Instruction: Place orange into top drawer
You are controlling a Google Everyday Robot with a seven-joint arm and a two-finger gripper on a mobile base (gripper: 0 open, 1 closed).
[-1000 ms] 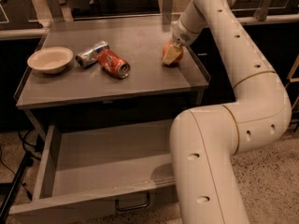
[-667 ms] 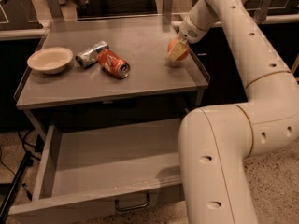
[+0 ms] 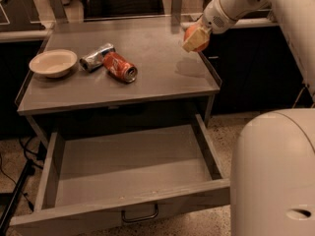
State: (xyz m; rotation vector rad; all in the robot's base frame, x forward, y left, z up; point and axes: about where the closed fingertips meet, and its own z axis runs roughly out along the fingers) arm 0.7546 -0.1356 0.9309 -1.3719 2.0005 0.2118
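My gripper (image 3: 195, 39) is shut on the orange (image 3: 193, 34), a small round fruit, and holds it in the air above the right edge of the table top (image 3: 162, 68). The pale fingers (image 3: 191, 43) cover the fruit's lower front. The top drawer (image 3: 130, 171) is pulled open below the table, wide, shallow and grey, with nothing in it. Its dark curved handle (image 3: 140, 216) shows on the front panel at the bottom.
A red soda can (image 3: 119, 67) lies on its side on the table, with a crushed silver can (image 3: 96, 56) beside it. A pale bowl (image 3: 53, 63) sits at the left. My arm's big white link (image 3: 275, 176) fills the lower right.
The gripper has lifted the orange off the table top and carried it up and slightly right. The arm's links have swung to the right.
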